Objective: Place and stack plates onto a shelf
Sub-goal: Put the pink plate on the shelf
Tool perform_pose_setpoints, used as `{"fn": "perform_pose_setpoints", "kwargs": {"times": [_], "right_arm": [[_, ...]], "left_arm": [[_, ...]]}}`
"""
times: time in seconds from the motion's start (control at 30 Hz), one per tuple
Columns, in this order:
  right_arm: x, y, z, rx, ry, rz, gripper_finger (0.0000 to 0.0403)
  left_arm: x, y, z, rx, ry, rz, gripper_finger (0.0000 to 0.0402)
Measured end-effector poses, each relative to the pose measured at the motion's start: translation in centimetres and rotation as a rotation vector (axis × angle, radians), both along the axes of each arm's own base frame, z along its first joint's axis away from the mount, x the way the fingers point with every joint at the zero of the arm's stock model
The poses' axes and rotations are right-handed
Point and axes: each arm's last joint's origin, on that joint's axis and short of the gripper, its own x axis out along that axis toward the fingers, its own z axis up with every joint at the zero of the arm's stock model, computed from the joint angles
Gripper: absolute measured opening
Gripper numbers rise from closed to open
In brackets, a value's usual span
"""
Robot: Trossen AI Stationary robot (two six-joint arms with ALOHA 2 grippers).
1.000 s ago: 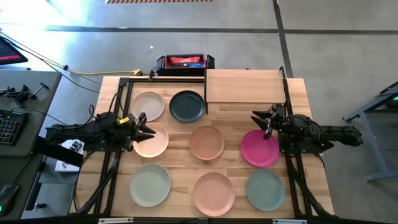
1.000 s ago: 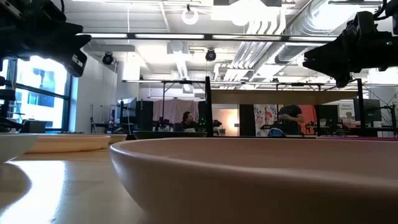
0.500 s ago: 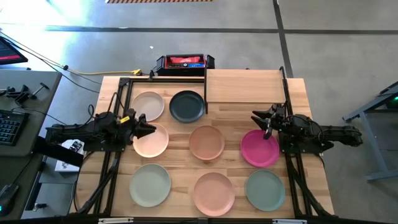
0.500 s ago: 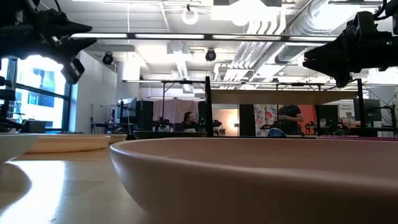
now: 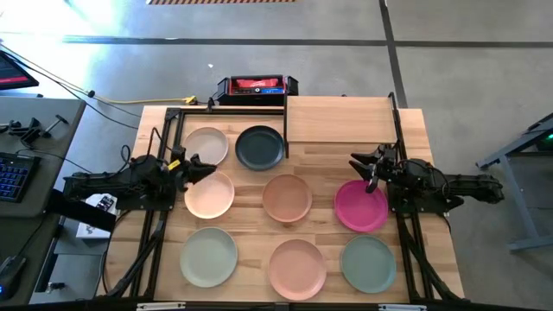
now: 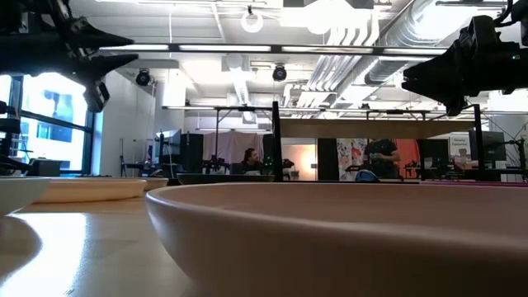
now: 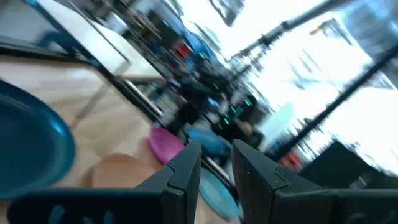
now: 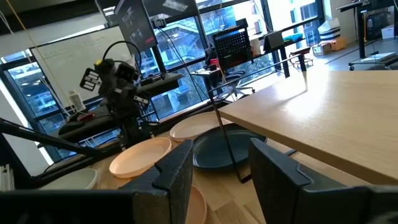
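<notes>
Eight plates lie singly on the plank tabletop (image 5: pixel 423 138), none on the shelf (image 5: pixel 339 119), the light-wood panel at the table's far side, right of centre, with thin black posts at its edges. In the far row sit the cream plate (image 5: pixel 206 146) and the dark slate plate (image 5: pixel 259 147); in the middle row the peach plate (image 5: pixel 210 194), the tan plate (image 5: pixel 287 198) and the magenta plate (image 5: pixel 360 206); in the near row the pale green plate (image 5: pixel 208 257), the salmon plate (image 5: pixel 297 268) and the sage plate (image 5: pixel 368 263). The left gripper (image 5: pixel 200 170) hangs above the table between the cream plate and the peach plate, over the peach plate's far left rim; its fingers (image 7: pixel 186 171) stand a narrow gap apart with nothing between them. The right gripper (image 5: pixel 361 165) hovers over the far edge of the magenta plate, just in front of the shelf's right end, jaws spread and empty. In the low view both arms show dark in the upper corners above the plates, clear of the table surface. Behind the table stands a black box with a red top (image 5: pixel 257 86).
</notes>
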Motion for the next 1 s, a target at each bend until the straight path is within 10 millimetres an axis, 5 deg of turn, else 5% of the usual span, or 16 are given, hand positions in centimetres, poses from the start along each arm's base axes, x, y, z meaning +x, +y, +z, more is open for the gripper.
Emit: {"fn": "perform_pose_setpoints", "kwargs": {"times": [0.67, 1.0], "right_arm": [[-0.1, 0.1, 1.0, 0.018, -0.097, 0.030, 0.0142], [-1.8, 0.3, 6.6, -0.091, -0.339, 0.080, 0.0142]], "left_arm": [[-0.4, 0.7, 0.9, -0.046, -0.101, 0.233, 0.0080], [-1.2, 0.6, 4.0, -0.004, -0.230, 0.247, 0.0080]]}}
